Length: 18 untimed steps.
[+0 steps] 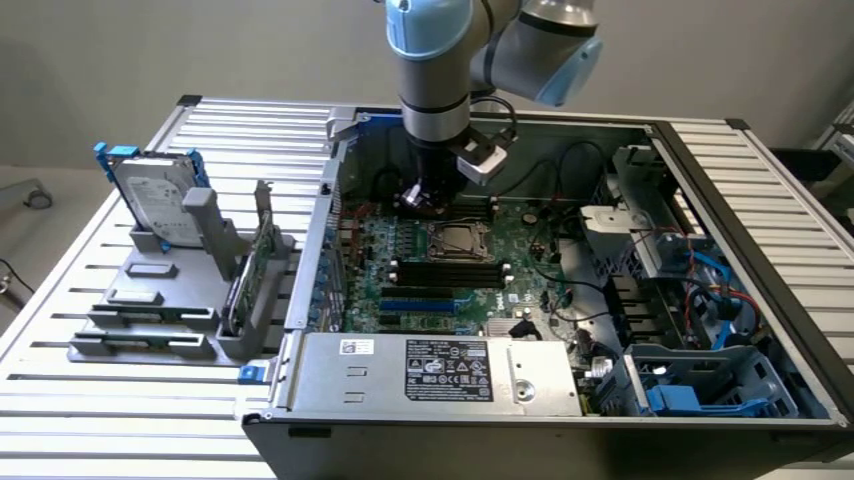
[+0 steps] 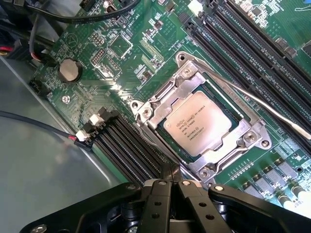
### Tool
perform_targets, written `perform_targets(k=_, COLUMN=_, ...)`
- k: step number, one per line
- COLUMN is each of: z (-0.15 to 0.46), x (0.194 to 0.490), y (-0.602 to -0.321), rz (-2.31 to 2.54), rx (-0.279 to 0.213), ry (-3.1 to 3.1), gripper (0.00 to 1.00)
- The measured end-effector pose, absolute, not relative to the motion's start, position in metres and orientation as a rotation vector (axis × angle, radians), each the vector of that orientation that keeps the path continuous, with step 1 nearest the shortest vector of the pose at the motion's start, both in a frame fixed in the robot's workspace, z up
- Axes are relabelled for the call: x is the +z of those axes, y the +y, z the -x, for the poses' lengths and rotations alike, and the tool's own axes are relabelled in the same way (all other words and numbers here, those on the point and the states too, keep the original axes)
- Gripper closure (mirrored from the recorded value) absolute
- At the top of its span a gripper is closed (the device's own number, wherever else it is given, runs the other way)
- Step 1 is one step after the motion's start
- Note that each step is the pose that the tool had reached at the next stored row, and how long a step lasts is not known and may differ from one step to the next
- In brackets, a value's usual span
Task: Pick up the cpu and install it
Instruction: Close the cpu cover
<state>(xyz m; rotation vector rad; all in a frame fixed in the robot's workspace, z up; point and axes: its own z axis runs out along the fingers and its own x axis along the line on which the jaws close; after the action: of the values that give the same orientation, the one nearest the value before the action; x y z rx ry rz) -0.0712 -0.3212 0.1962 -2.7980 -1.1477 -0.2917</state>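
The gripper (image 1: 424, 195) hangs inside the open computer case (image 1: 747, 300), low over the green motherboard (image 1: 534, 265). In the wrist view its two black fingers (image 2: 156, 199) are pressed together with nothing between them, so the gripper (image 2: 170, 182) is clenched and empty.

The cpu (image 2: 201, 122) lies just beyond the fingertips, apart from them and seated flat in the socket (image 2: 150, 104). It is a small square chip with a dull, pale silver top and rounded corners. Several lines of fine dark print run across its face, too small to read. The socket's bright metal frame surrounds all four edges, with screws at its corners. A thin metal lever (image 2: 262, 107) runs along the side of the socket farther from the gripper.

In the exterior view the cpu (image 1: 458, 240) is a small grey square on the board, close under the gripper and slightly toward the exterior view's right.

Dark memory slots (image 2: 129, 145) lie beside the socket near the fingers, and a coin battery (image 2: 69, 70) sits farther off. Well away from the gripper — outside the case on the exterior view's left — a hard drive (image 1: 150, 192) stands upright in a grey rack (image 1: 147, 305).
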Motion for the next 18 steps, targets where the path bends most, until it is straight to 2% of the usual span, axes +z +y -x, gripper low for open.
perform_targets(k=18, z=0.0662, x=0.1962, y=-0.3218, rz=2.796, rx=-0.273, ry=-1.143, gripper=0.89)
